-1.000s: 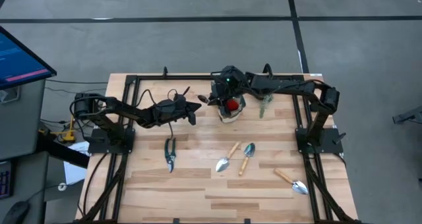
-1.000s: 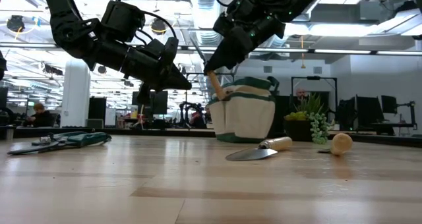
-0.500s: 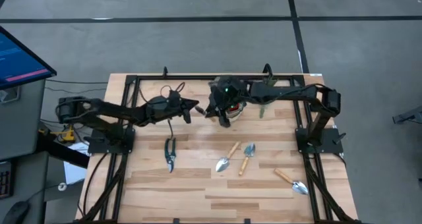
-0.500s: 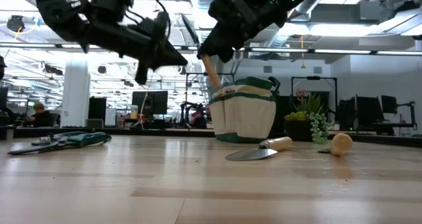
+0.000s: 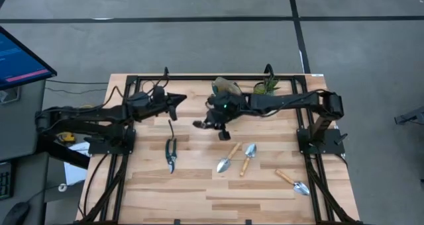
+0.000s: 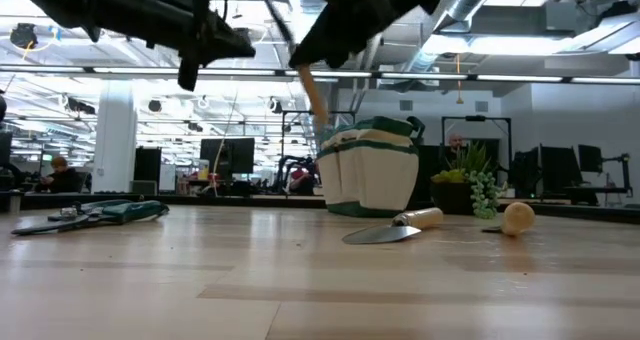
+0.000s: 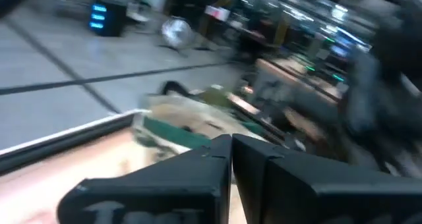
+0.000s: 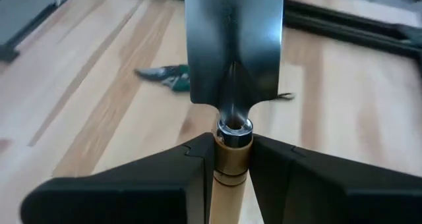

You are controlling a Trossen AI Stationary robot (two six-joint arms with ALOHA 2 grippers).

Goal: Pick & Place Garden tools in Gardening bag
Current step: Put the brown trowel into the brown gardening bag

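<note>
My right gripper (image 5: 213,121) (image 8: 232,165) is shut on a trowel (image 8: 233,46) with a silver blade and light wooden handle, held high just left of the green-and-cream gardening bag (image 5: 228,88) (image 6: 372,170). My left gripper (image 5: 175,100) (image 7: 231,165) is shut and empty, high over the table's left part. Pruning shears (image 5: 171,152) lie flat on the table at the left. Two trowels (image 5: 228,157) (image 5: 248,155) lie flat mid-table and a third (image 5: 293,180) lies near the right front. My right gripper pinches the trowel's wooden handle just behind the metal ferrule (image 8: 232,155) between its two fingers. The trowel lies across the fingers, with the blade pointing away from the wrist. It is lifted clear of the table and tilted, with the handle (image 6: 312,90) slanting down toward the bag's rim.
A small potted green plant (image 5: 267,87) (image 6: 472,180) stands right of the bag at the far edge. A dark metal frame (image 5: 132,86) runs around the wooden tabletop. A monitor (image 5: 20,59) stands off the table's left.
My right gripper has risen and gone from over the bag toward the table's near-left, taking the trowel with it, so the handle end now sits higher at the bag's rim. My left gripper has drawn back toward the table's left edge and risen.
</note>
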